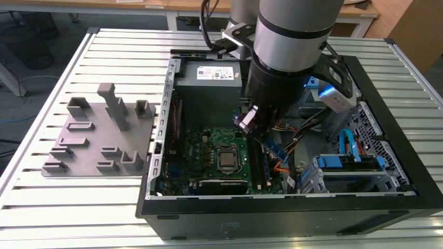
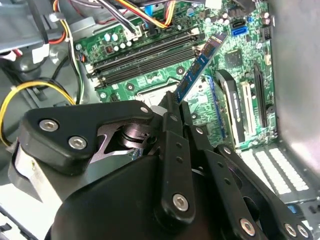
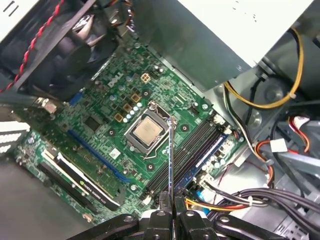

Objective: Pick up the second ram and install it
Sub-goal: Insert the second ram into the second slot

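The claw (image 2: 175, 106) is clenched on one end of the second ram (image 2: 200, 62). The stick hangs tilted over the green motherboard (image 2: 150, 79), its free end near the black memory slots (image 2: 145, 55). A blue strip (image 3: 207, 152) beside those slots is possibly a seated stick.

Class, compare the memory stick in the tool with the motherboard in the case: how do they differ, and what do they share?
Colour: the second ram is dark blue; the motherboard is green. Size: the second ram is a narrow strip; the motherboard is far broader. State: the second ram is gripped in the tool over the board; the motherboard lies flat in the case. Both are circuit boards carrying chips.
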